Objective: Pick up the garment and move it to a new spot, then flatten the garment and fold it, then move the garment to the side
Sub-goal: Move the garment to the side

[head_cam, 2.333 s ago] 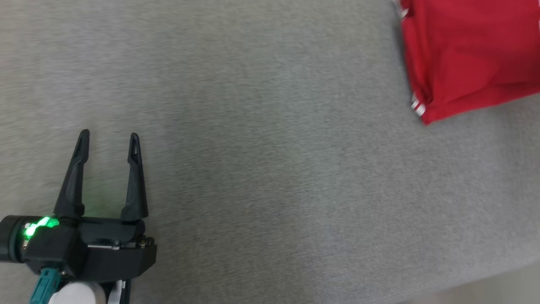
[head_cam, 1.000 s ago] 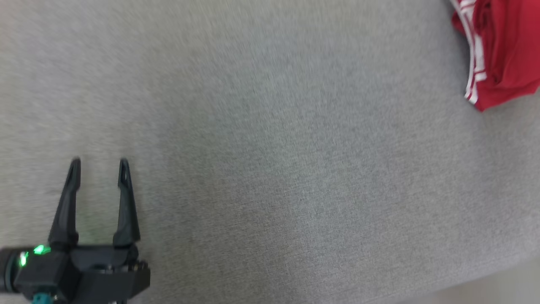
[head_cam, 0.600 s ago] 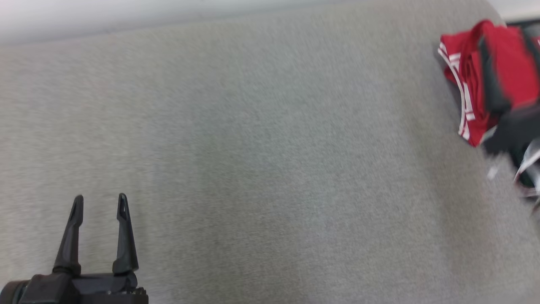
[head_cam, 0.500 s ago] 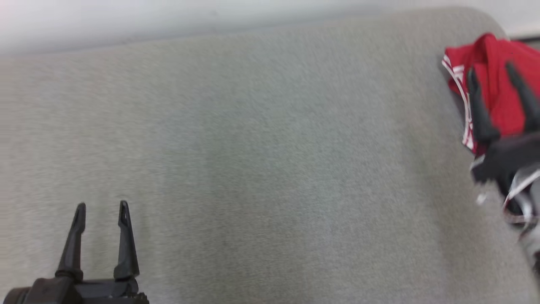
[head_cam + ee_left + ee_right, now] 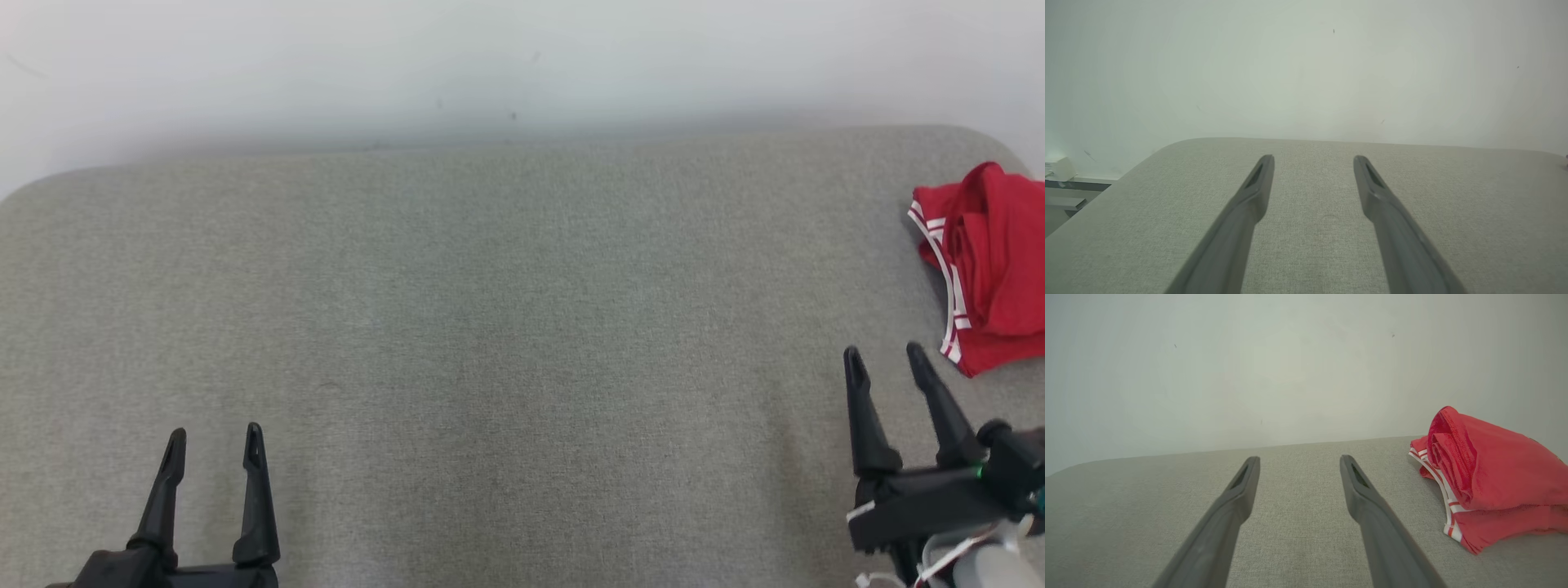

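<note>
Grey table (image 5: 490, 286) holds the red garment (image 5: 1000, 269) (white-striped) at its right edge; my left tool (image 5: 215, 431) and right tool (image 5: 883, 351) gape wide.

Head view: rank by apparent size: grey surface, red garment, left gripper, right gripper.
1. grey surface, by far.
2. right gripper and red garment: alike, both cropped, gripper nearer the camera; unranked.
3. left gripper, mostly cut off by the bottom edge.
</note>
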Available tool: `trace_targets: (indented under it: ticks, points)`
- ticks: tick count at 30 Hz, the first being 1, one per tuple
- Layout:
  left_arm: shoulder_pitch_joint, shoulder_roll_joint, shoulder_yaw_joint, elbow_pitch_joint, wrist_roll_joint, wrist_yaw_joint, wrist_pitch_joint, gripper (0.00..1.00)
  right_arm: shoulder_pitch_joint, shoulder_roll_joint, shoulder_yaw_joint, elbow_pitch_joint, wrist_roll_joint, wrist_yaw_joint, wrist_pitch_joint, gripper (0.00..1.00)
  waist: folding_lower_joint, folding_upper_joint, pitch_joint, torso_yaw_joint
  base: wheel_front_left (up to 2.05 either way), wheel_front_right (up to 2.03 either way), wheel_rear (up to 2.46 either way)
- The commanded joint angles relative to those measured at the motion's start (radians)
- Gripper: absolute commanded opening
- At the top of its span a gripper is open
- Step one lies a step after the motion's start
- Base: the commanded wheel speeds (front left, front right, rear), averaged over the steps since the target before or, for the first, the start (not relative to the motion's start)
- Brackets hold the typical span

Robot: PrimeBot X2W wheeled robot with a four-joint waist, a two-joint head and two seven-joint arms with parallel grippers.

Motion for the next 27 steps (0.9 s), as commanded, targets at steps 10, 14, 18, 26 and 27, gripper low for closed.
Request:
trace_targets:
  ticks: [10,14,18,26,27]
  points:
    - [0.036,-0.007,0.005,0.037,-0.019,-0.014,0.0,1.0,0.138,0.098,-0.034,-0.082,-0.036,-0.003,0.003,1.0,0.0002,0.0001,-0.058,0.009,0.0,0.0,0.0]
    - [0.037,-0.008,0.001,0.048,-0.018,-0.019,0.0,1.0,0.171,0.119,-0.05,-0.104,-0.05,-0.003,0.006,1.0,0.0002,0.0001,-0.071,0.011,0.0,0.0,0.0]
    - [0.037,-0.008,-0.001,0.054,-0.017,-0.027,0.0,1.0,0.199,0.141,-0.065,-0.116,-0.066,-0.003,0.006,1.0,0.0002,0.0001,-0.08,0.011,0.0,0.0,0.0]
    - [0.04,-0.008,-0.004,0.068,-0.004,-0.04,0.0,1.0,0.216,0.158,-0.055,-0.129,-0.08,-0.003,0.015,1.0,0.0002,0.0001,-0.091,0.008,0.0,0.0,0.0]
    - [0.039,-0.008,-0.004,0.069,-0.002,-0.041,0.0,1.0,0.218,0.157,-0.054,-0.131,-0.082,-0.003,0.016,1.0,0.0002,0.0001,-0.092,0.009,0.0,0.0,0.0]
